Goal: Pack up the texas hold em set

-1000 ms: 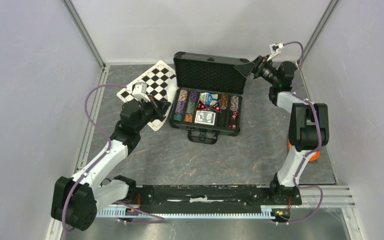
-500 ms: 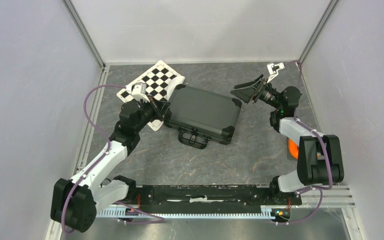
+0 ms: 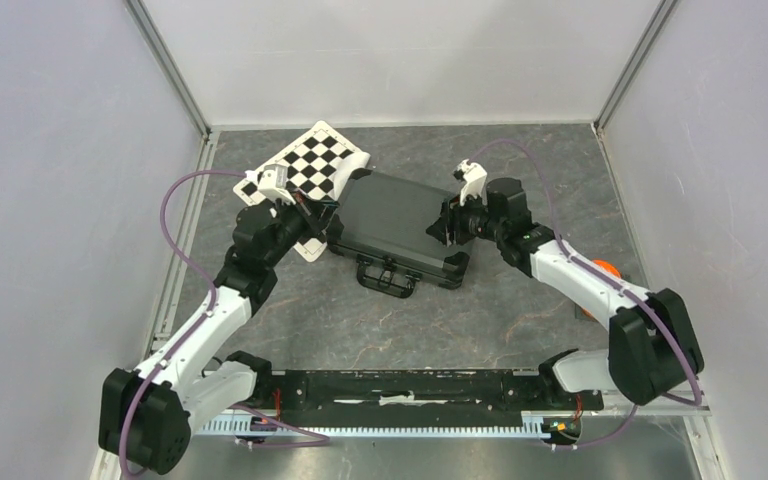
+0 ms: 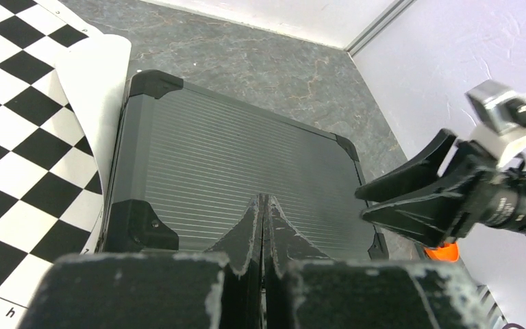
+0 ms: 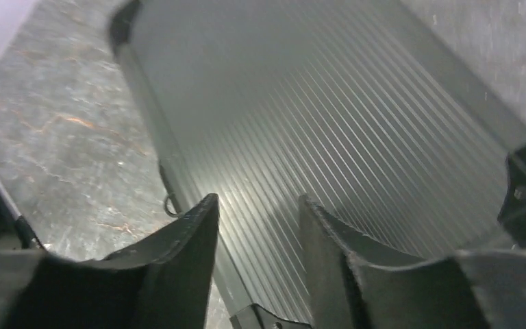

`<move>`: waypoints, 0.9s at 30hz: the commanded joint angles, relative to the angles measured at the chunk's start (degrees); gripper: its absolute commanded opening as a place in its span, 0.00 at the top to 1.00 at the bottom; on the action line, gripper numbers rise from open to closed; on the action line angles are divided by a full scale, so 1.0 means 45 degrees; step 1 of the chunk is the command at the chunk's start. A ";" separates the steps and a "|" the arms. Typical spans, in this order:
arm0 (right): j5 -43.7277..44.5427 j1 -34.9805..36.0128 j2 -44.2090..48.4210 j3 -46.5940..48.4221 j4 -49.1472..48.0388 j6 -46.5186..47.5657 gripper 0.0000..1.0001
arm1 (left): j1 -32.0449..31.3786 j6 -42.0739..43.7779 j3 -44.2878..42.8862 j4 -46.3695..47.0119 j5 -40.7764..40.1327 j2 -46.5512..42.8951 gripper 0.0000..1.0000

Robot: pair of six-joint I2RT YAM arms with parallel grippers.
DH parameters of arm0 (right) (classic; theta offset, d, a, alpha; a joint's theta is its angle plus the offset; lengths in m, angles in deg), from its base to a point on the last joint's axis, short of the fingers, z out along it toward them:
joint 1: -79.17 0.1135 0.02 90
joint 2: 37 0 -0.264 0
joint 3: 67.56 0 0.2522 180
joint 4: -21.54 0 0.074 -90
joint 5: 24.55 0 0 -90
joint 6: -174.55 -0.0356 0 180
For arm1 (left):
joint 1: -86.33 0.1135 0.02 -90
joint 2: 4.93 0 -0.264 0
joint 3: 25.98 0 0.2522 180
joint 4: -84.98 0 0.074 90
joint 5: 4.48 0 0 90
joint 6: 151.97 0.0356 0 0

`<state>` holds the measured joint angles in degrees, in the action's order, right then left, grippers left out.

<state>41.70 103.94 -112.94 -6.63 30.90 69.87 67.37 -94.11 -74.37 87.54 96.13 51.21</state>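
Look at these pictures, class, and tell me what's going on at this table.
Two robot arms are working on a black case. It lies on the table with its lid down and its handle toward the arms' bases. The left arm has its jaws shut at the case's left end. The right arm holds its jaws open just over the lid's right end. Whether either touches the lid is unclear. A checkered board lies by the case's far left corner.

— What sits under the right gripper (image 5: pixel 259 200)?
— The black case (image 5: pixel 301 96), lid closed; its ribbed top shows in the gap between the parted fingers.
— And left of the gripper?
— More of the case's lid.
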 commanded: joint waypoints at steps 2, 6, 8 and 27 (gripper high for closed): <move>0.1722 0.0762 -0.1536 0.0876 0.1647 0.1546 0.73 | 0.0053 0.0305 -0.0060 0.0378 -0.0128 0.0228 0.98; 0.1645 0.1410 -0.2989 0.1045 0.1903 0.1418 0.96 | 0.0053 0.0305 -0.0060 0.0378 -0.0128 0.0446 0.98; 0.1794 0.1505 -0.3350 0.0333 0.1646 0.1138 0.99 | 0.0053 0.0305 -0.0060 0.0378 -0.0128 0.0602 0.98; 0.1919 0.1546 -0.3222 -0.1956 -0.0465 0.0759 1.00 | 0.0053 0.0305 -0.0060 0.0378 -0.0128 -0.0752 0.98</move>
<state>48.50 110.56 -124.27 -10.71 16.28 72.78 67.37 -94.14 -74.17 86.86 96.13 54.73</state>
